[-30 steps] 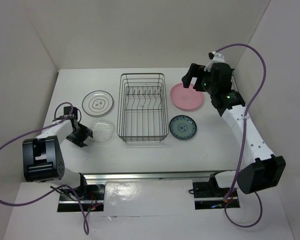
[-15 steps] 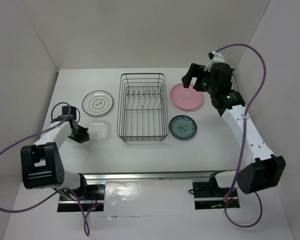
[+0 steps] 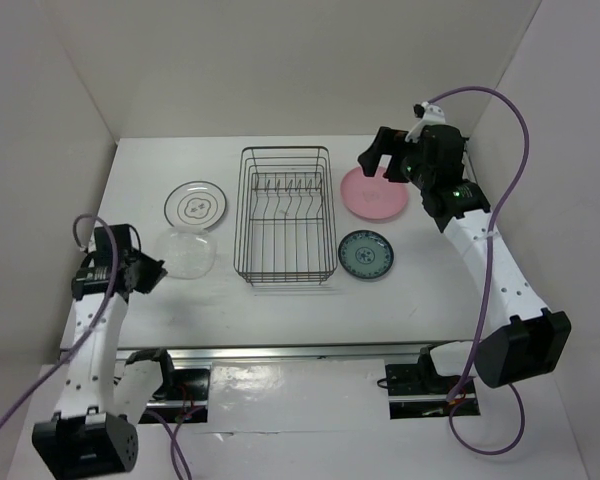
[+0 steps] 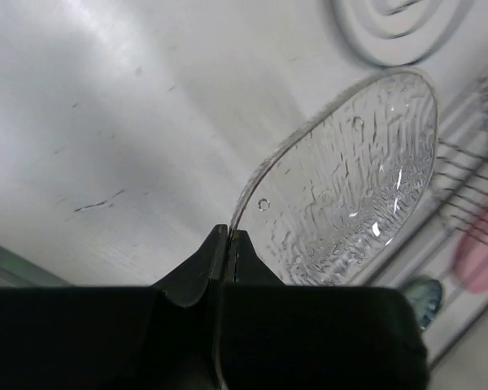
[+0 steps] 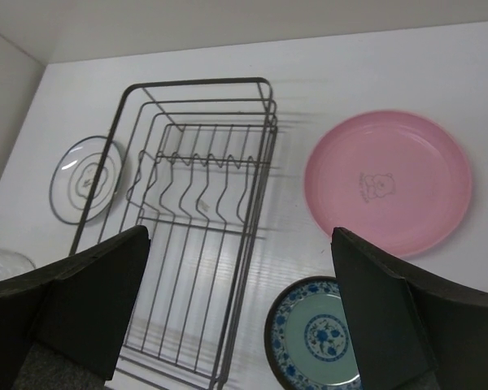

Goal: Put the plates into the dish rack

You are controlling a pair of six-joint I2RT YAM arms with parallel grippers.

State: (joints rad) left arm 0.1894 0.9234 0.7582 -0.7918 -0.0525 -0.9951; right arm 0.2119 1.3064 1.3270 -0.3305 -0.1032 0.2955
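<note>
1. Our left claw [image 3: 148,270] sits at the left middle of the overhead frame. Its jaws are pinched tight on the lower-left rim of the clear glass plate [image 3: 188,252]. In the left wrist view the rim runs straight into the seam between the two fingers [image 4: 197,268].
2. The clear glass plate lies left of the dish rack [image 3: 242,215], just apart from its left wire edge. We cannot tell whether the plate's far edge rests on the bench [image 3: 280,305].
3. The white ringed plate [image 3: 195,205] lies flat just above the clear glass plate in the frame, their rims close together.
4. The dish rack stands at centre frame with its long sides running up the picture. Its row of upright tines is in its upper half, and all four plates are outside it.
5. To the right of the rack, the pink plate [image 3: 375,192] is at the upper right and the blue-green plate [image 3: 365,254] is just below it. Both lie flat, each with a narrow gap to the rack's right edge.
6. Our right claw [image 3: 377,163] hovers over the pink plate's upper-left rim, jaws spread wide and holding nothing.
7. For open room, a bare strip of bench runs below the rack across the lower centre. The left arm works close to the left wall [image 3: 40,150].
</note>
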